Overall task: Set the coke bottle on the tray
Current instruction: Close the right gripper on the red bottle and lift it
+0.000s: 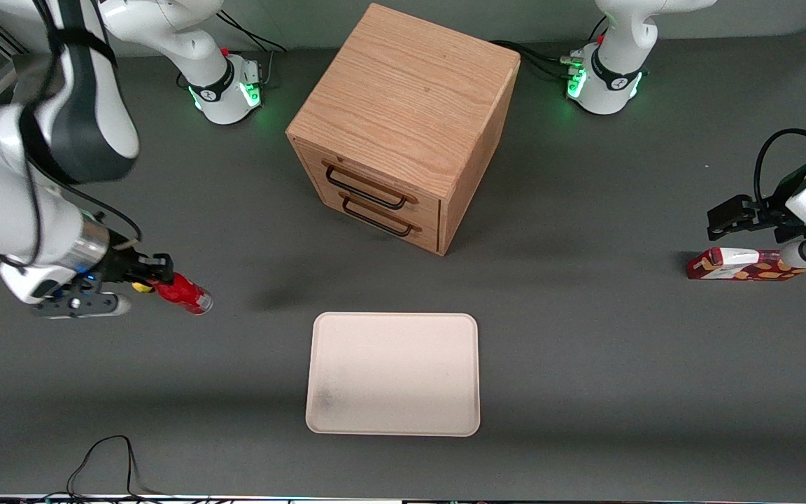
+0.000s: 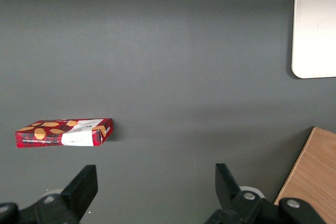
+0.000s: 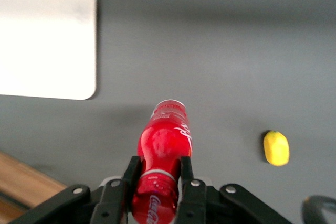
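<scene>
- The working arm's black two-finger end effector (image 1: 156, 274) is clamped on the small red coke bottle with a clear base (image 1: 185, 292); in the right wrist view its two fingers (image 3: 131, 174) press against the bottle's (image 3: 164, 156) neck end from both sides.
- The bottle sticks out from the end effector (image 3: 157, 178) roughly straight down, clear base pointing toward the worktop, and appears lifted off the dark grey worktop (image 1: 585, 364), at the working arm's end of it.
- A small yellow lemon-like ball (image 3: 276, 148) lies on the worktop near the bottle; in the front view only a sliver of it (image 1: 141, 286) shows past the end effector.
- The large flat cream-beige rectangular tray with rounded corners and a low rim (image 1: 393, 374) lies on the worktop well apart from the bottle, toward the middle of the table, with a faint dark smudge near one corner. Nothing lies on it.
- A light wooden cabinet with two drawers and dark wire handles (image 1: 403, 126) stands farther from the front camera than the tray, turned at an angle.
- A red patterned carton (image 1: 739, 264) lies flat toward the parked arm's end of the table.
- The worktop is matte, with soft shadows and a black cable (image 1: 105, 462) looping at its nearest edge.
- The working arm (image 1: 32, 175) is folded low over its end of the table, its wrist pointing nearly straight down.
</scene>
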